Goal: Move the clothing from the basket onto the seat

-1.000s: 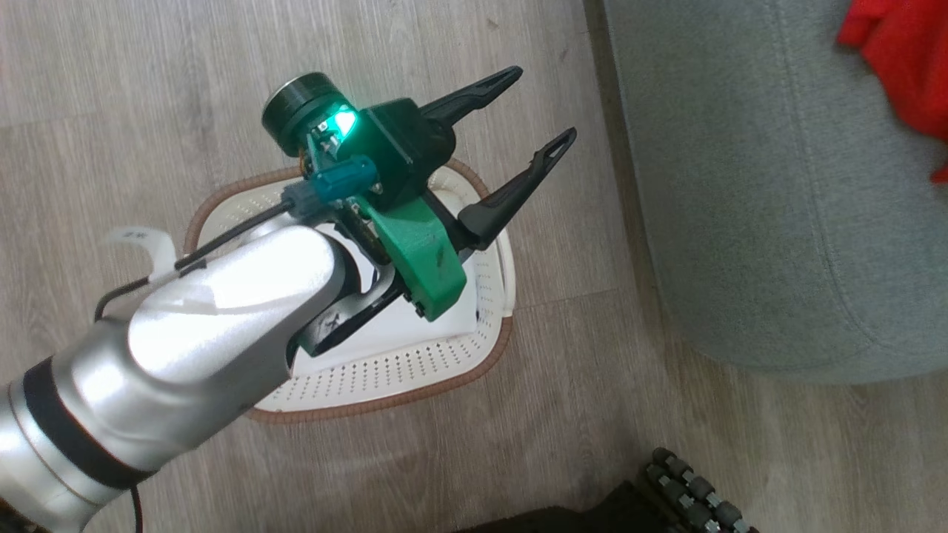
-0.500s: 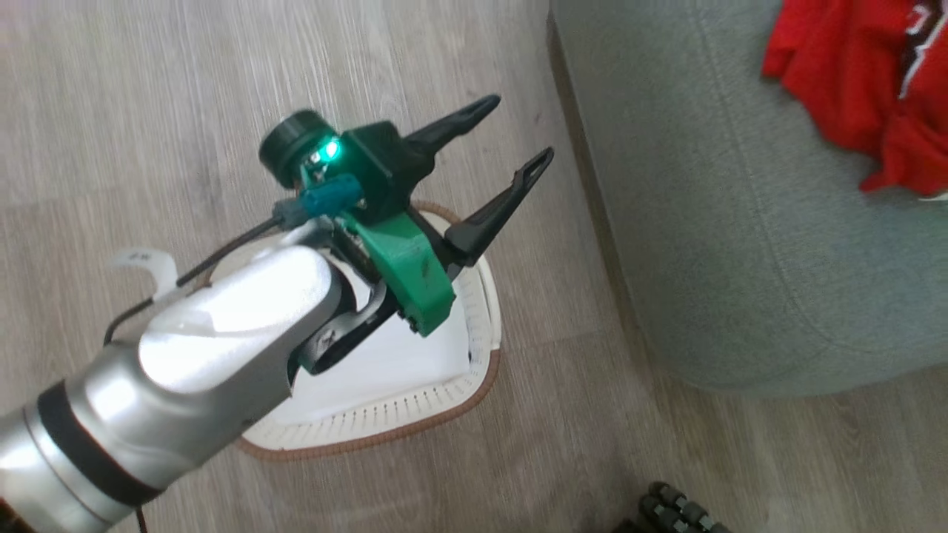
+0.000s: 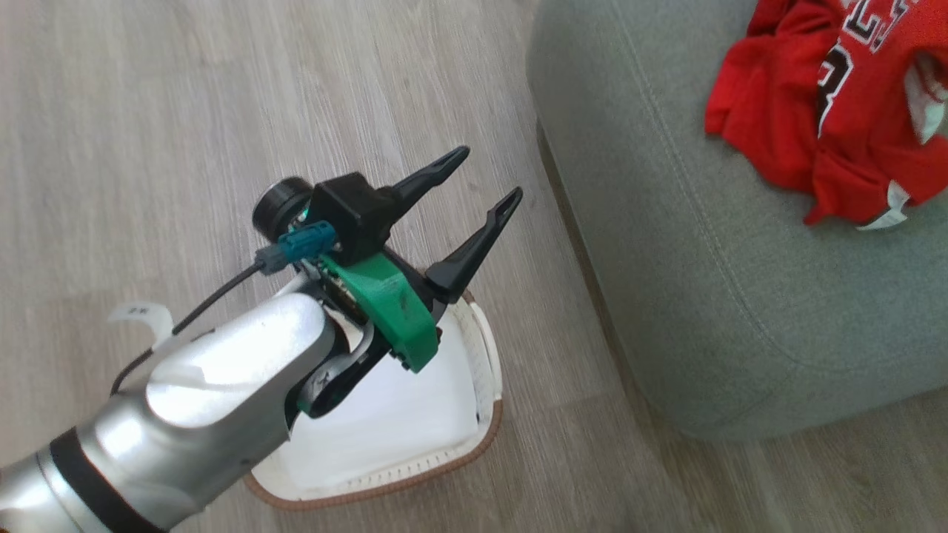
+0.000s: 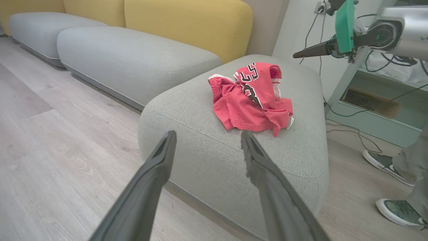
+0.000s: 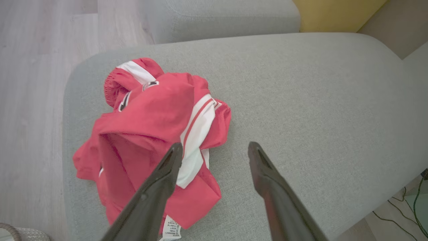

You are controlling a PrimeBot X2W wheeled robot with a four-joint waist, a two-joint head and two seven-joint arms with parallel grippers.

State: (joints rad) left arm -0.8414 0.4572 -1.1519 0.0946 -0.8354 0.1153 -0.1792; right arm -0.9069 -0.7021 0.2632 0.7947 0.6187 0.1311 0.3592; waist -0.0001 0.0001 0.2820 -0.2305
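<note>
The red clothing lies crumpled on the grey seat at the upper right of the head view. In the right wrist view, my right gripper hangs open just above that clothing, with nothing between its fingers. My left gripper is open and holds nothing above the far end of the basket, whose visible floor is bare white. From the left wrist view, the left gripper points at the seat and the clothing.
Wooden floor surrounds the basket and the seat. Longer grey sofa cushions with yellow backs stand behind the seat. A person's shoes and cables lie on the floor right of the seat. A corner of the basket shows.
The head camera has swung toward the seat, bringing more of the red clothing into view. My left gripper has stayed open above the basket.
</note>
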